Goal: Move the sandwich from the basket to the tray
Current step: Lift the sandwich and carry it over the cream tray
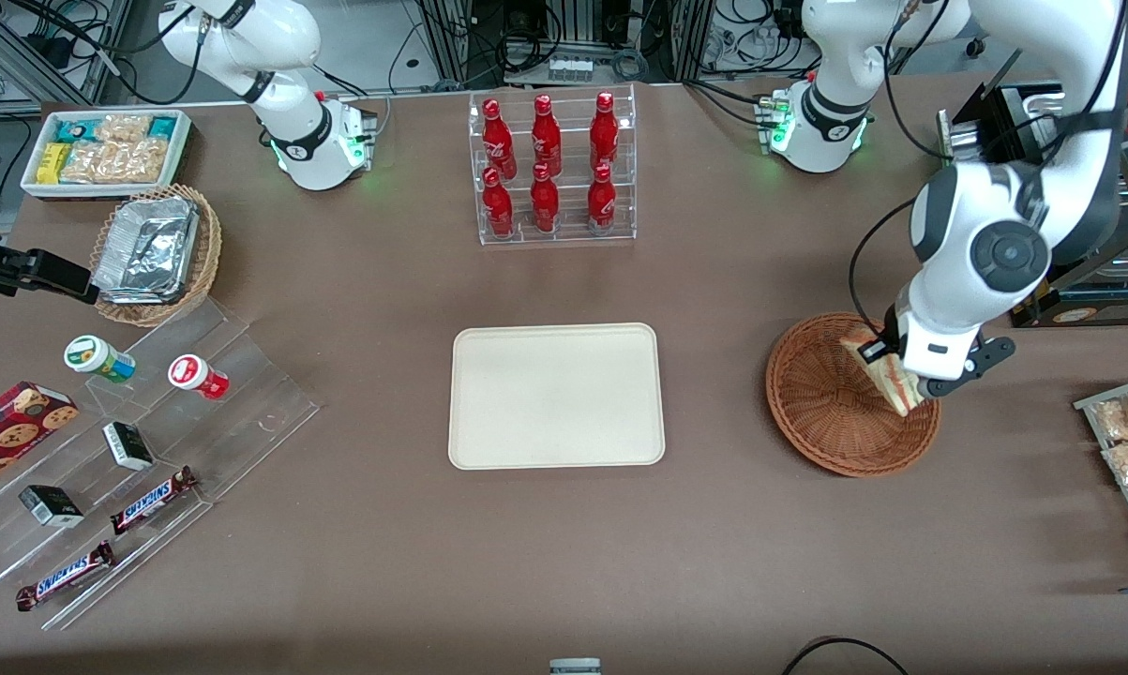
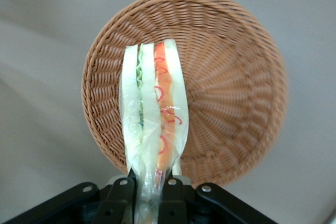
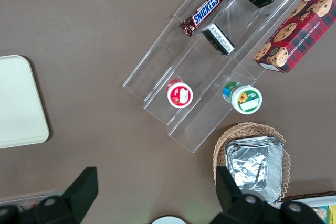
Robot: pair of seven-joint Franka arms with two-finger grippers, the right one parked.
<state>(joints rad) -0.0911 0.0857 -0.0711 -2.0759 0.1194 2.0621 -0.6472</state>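
Pincer (image 2: 149, 190) grips sandwich (image 2: 152, 114) above basket (image 2: 236, 93), per wrist view.

"SNICKERS" on two candy bars (image 1: 152, 500); "CHOCOLATE CHIP COOKIES" on cookie box (image 3: 297, 30)

Reddish-brown woven basket (image 2: 231, 77); cream tray (image 1: 556, 395); sandwich (image 2: 155, 114) of pale bread with red, orange, green layers; black gripper (image 2: 149, 195).

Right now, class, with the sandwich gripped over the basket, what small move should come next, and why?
Probably carry it sideways toward the tray. The pincer is shut on the sandwich, which hangs above the basket, and the tray holds nothing.
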